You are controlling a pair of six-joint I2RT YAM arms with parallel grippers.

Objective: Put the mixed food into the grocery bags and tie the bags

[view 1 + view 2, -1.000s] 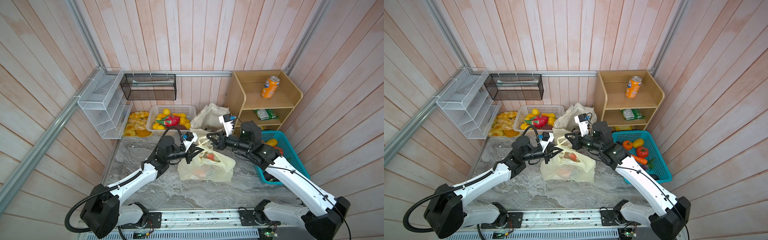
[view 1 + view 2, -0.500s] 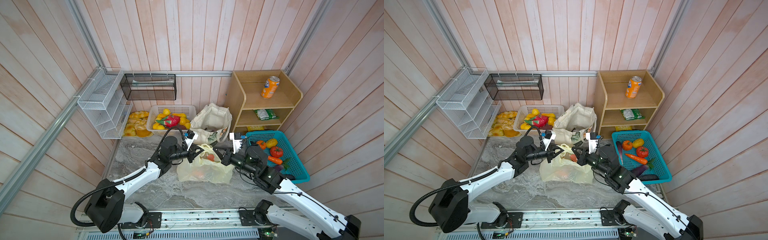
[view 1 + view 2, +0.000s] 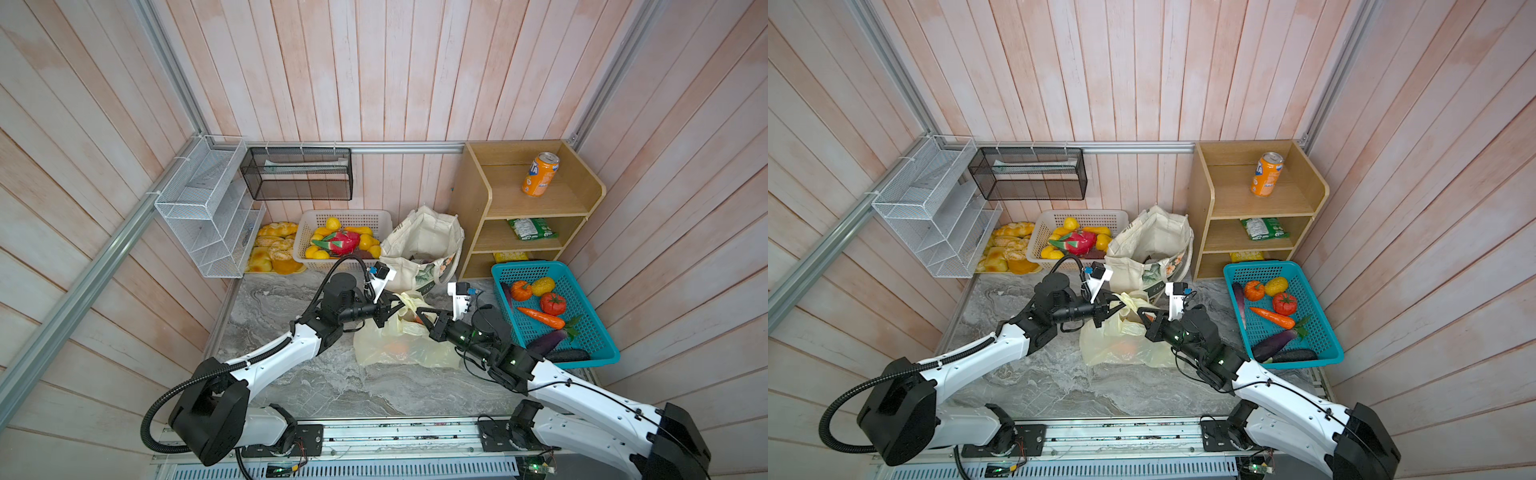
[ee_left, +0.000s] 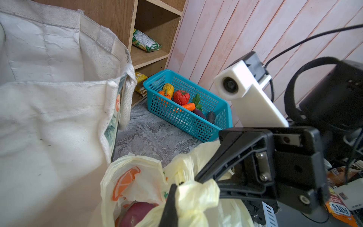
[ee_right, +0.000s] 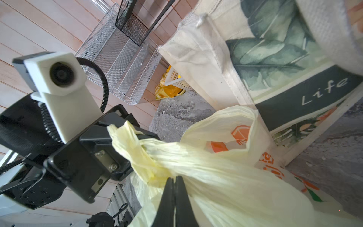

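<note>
Tote (image 3: 424, 237) crowds plastic bag (image 3: 399, 353) from behind; tabletop (image 3: 332, 386) in front seemingly open.

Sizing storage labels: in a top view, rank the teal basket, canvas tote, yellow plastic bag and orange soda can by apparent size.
1. teal basket
2-3. canvas tote and yellow plastic bag: look alike, not ranked
4. orange soda can, clearly smallest

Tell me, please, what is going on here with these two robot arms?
Both arms work on the pale-yellow plastic bag, which lies on the marble table with food showing through. The left gripper is shut on one twisted handle, the right gripper on bunched plastic beside it; tying seems under way. The canvas tote stands open behind.
</note>
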